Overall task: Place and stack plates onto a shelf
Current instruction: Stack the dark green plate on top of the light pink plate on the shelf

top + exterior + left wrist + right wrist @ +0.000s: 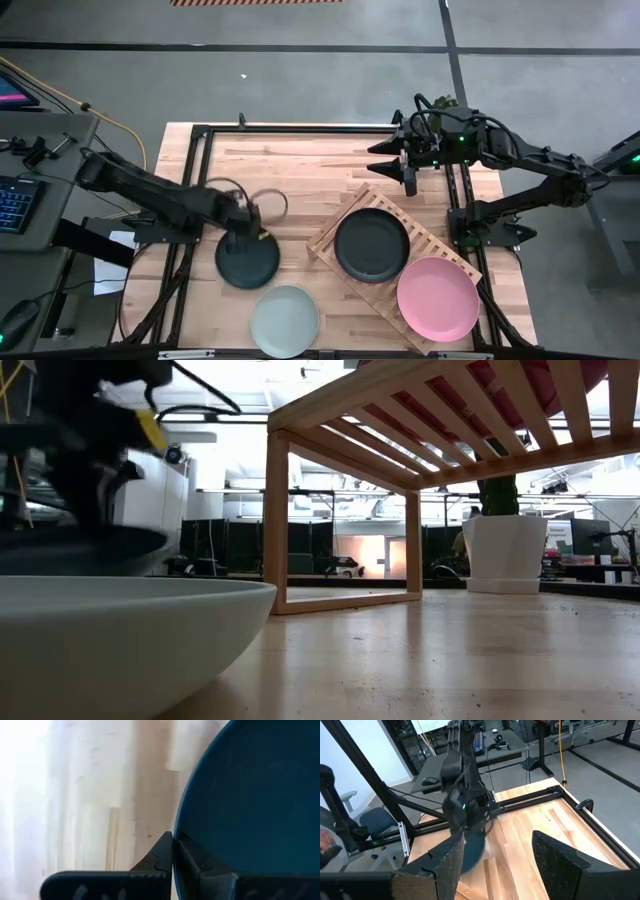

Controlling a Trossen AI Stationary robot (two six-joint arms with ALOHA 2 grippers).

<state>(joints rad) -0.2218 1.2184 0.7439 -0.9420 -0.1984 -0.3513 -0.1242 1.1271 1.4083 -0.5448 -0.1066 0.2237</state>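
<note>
- Here the left gripper (258,232) is at the far edge of the dark teal plate (247,259), which is held up off the table (290,160) just left of the shelf (325,243). In the left wrist view its two fingers (162,857) are pressed together on the rim of this plate, one on each side.
- From above, the arm covers this contact point, so the grip cannot be read there.
- The pale mint plate (285,320) lies near the front edge of the table, close to the teal one; whether they touch is hard to tell.
- The black plate (372,245) rests on the slats of the shelf, and the light pink plate (437,298) is on its right end, partly over the edge.
- In the low view the pink plate shows only as a red underside (480,400) between the slats, and the mint plate (120,640) is cut off.
- The right gripper (404,165) waits over the far side of the table, with fingers spread and nothing between them.
</note>
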